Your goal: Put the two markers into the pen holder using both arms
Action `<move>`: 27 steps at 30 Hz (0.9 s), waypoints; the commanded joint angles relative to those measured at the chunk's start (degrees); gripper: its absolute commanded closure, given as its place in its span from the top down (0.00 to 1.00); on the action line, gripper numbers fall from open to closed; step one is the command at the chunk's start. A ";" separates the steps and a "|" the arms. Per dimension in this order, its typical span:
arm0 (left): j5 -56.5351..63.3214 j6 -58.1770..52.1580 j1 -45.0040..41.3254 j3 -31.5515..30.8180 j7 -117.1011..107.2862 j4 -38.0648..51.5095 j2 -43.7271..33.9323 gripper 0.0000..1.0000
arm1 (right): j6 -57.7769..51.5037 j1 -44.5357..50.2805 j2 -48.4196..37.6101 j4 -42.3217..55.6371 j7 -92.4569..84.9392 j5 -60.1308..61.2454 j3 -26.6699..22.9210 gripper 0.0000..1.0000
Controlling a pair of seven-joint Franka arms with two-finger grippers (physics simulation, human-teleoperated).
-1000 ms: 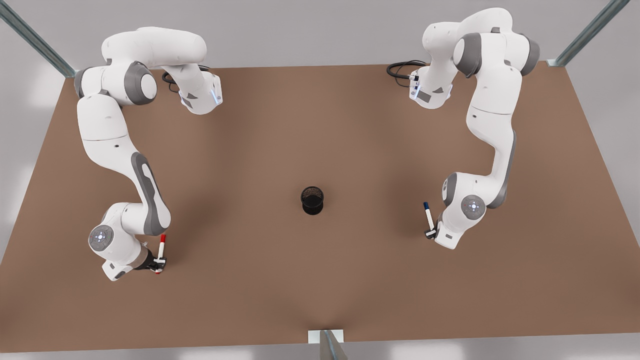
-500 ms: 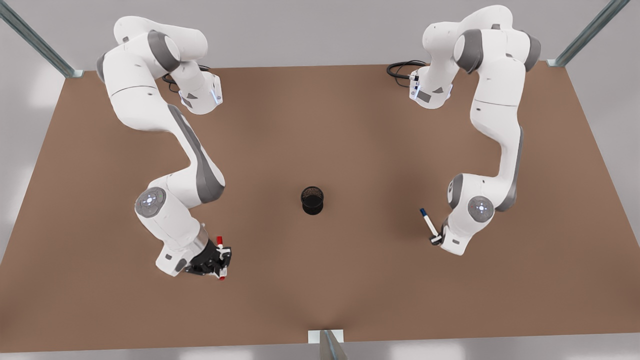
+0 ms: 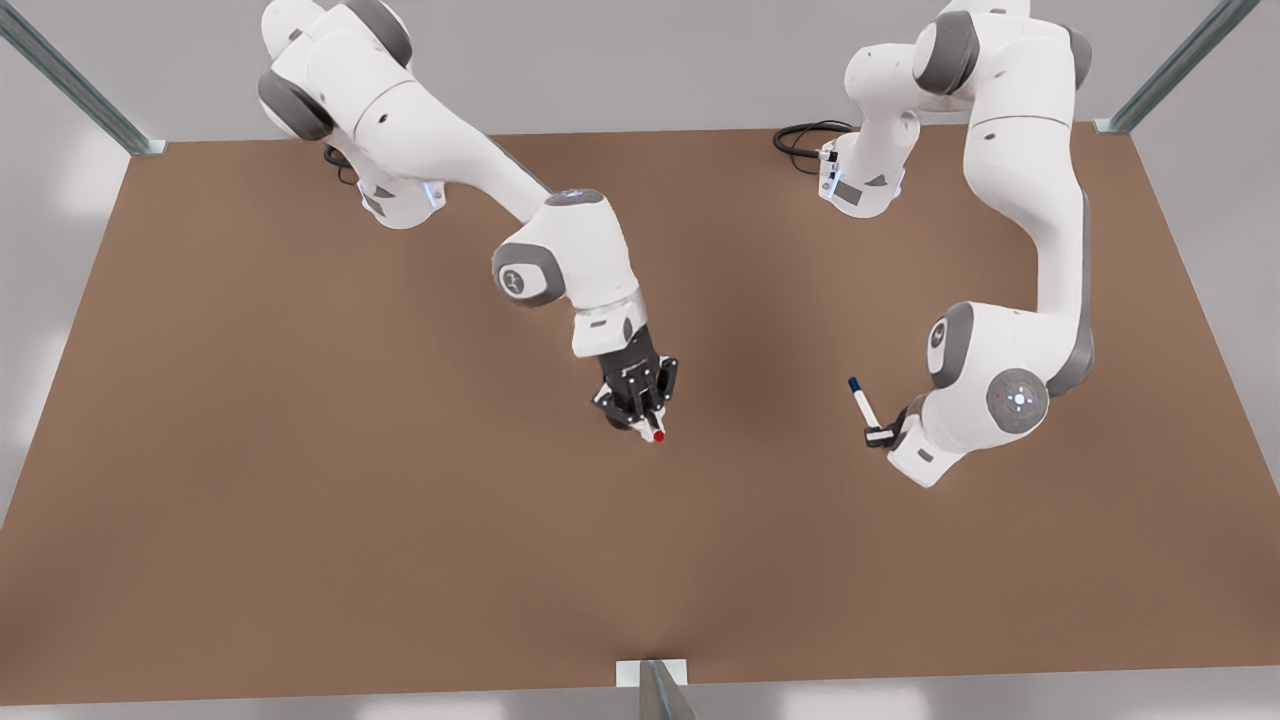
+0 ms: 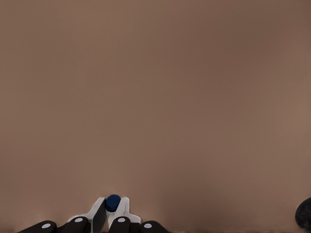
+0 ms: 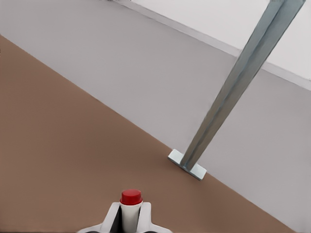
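The right tool point(image 3: 648, 418) hangs over the middle of the worktop point(image 3: 300, 450), its white fingertips pinched on the red marker point(image 3: 657, 434). In the right wrist view the red end point(image 5: 131, 197) pokes out between the pads, and the marker's long axis runs across the tool's own approach line, roughly upright, while the tool is tilted well toward the front view's bottom edge. The pen holder is hidden in the front view, probably beneath this tool; I cannot tell whether the marker tip sits over its mouth.

The left tool point(image 3: 880, 435) is well off to the front view's right, clamped on the blue marker point(image 3: 860, 402), whose barrel leans up and away from the fingers. In the left wrist view the blue end point(image 4: 113, 202) sits between the fingertips, and a dark rounded shape point(image 4: 304, 214) at the frame edge is likely the holder.

Of the 2 arms, the right is far nearer the centre, so its drop looks like the next move.
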 commanded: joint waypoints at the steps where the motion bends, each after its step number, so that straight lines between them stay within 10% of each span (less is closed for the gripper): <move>1: -5.91 -4.44 -0.20 -0.21 44.88 0.67 -0.21 0.21 | 1.55 -0.10 -2.03 -4.39 66.94 -18.74 0.40 0.21; 8: -8.46 0.13 -0.37 -0.39 71.78 -1.17 -1.62 0.21 | -3.55 2.97 -1.69 -8.35 93.84 -40.89 0.49 0.21; 27: -11.28 12.88 -0.28 -0.39 81.19 -15.94 -6.36 0.21 | -11.28 3.06 -1.86 -20.39 108.07 -53.02 0.49 0.21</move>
